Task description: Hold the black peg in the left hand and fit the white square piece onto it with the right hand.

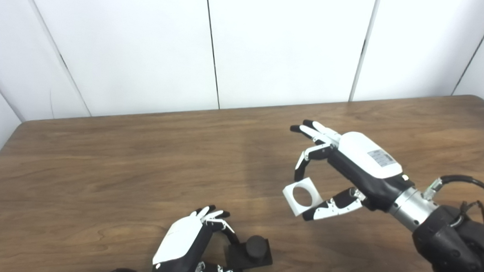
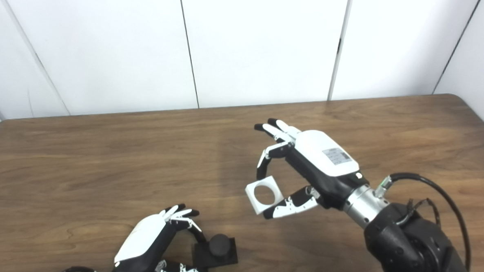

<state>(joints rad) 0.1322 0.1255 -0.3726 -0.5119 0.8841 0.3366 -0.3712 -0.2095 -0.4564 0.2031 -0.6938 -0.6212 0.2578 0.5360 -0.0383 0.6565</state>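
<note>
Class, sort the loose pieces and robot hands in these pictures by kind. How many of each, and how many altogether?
Black peg: 1
White square piece: 1
Robot hands, left hand and right hand: 2
Total: 4

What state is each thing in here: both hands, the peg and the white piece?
left hand: part open around the black peg's base, low at the table.
black peg: upright on its square base, nothing fitted on it.
white square piece: pinched in the air, tilted, round hole empty, apart from the peg.
right hand: shut on the white square piece, other fingers spread.
table: bears the peg's base.
</note>
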